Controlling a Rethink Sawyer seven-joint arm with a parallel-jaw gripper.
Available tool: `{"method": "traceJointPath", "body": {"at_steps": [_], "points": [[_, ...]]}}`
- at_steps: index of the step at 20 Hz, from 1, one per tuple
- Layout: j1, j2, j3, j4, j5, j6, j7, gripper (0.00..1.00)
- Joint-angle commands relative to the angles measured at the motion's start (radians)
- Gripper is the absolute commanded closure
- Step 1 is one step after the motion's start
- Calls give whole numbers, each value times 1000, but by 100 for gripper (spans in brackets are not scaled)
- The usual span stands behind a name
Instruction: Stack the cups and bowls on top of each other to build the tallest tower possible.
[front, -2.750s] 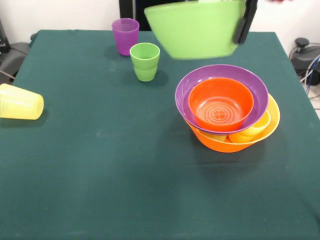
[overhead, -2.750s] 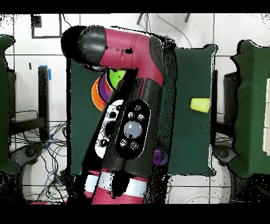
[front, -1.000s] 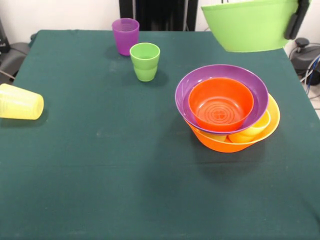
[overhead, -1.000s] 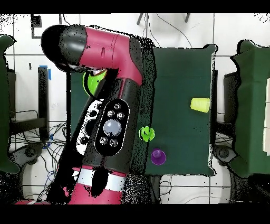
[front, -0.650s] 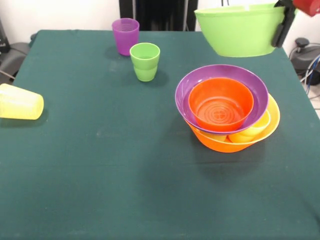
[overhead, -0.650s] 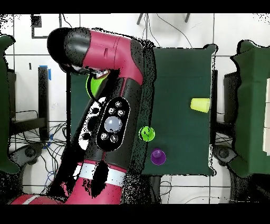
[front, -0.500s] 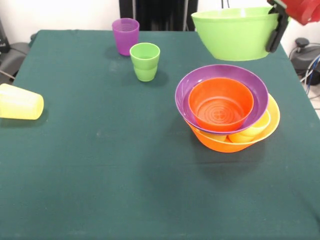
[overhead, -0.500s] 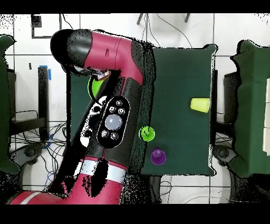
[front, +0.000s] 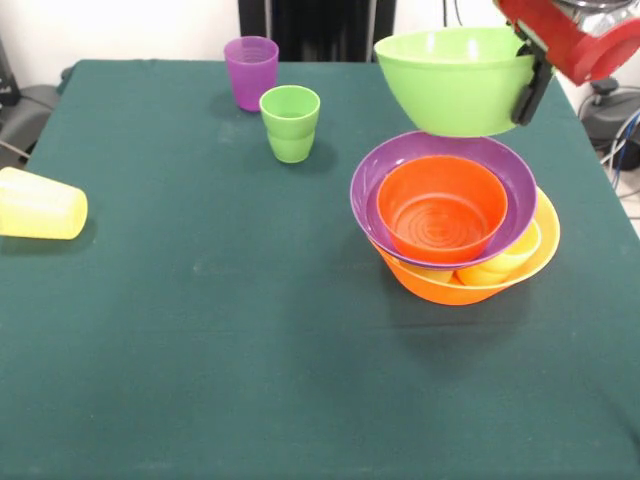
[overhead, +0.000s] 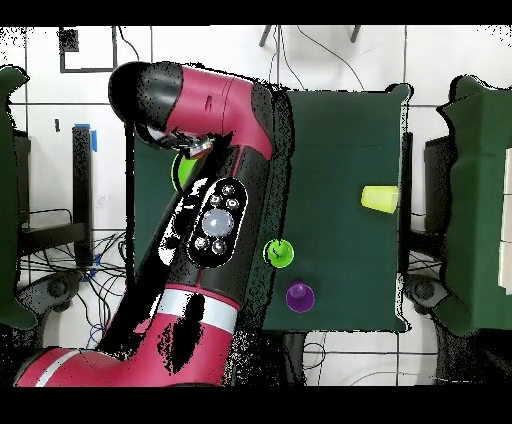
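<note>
Starting at the lower middle of the front view, the green-covered desk (front: 250, 370) lies bare. Right of centre sits the tower (front: 455, 225): the largest yellow-orange bowl (front: 440, 285) as base, the wide purple bowl (front: 365, 195) tilted on it, and the small orange bowl (front: 440, 210) nested inside that. A yellow-orange cup (front: 505, 262) shows wedged under the purple bowl's right side. At the left edge a pale yellow cup (front: 40, 204) lies on its side. Farther up, left of centre, the lime green cup (front: 290, 123) stands upright, with the purple cup (front: 251, 71) just beyond it near the far edge. At the upper right the lime green bowl (front: 458, 80) hangs upright in the air, above the purple bowl's far rim. The gripper (front: 530, 85) has its jaws closed over that bowl's right rim, one dark finger down the outside wall. From overhead the red arm (overhead: 215, 210) hides the tower, only a sliver of lime bowl showing.
</note>
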Motion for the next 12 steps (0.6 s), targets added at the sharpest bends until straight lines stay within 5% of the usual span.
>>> {"method": "traceJointPath", "body": {"at_steps": [1,12], "points": [[-16,50,51,24,13,64,246,100],[-42,100,26,-85,11,103,228,100]]}}
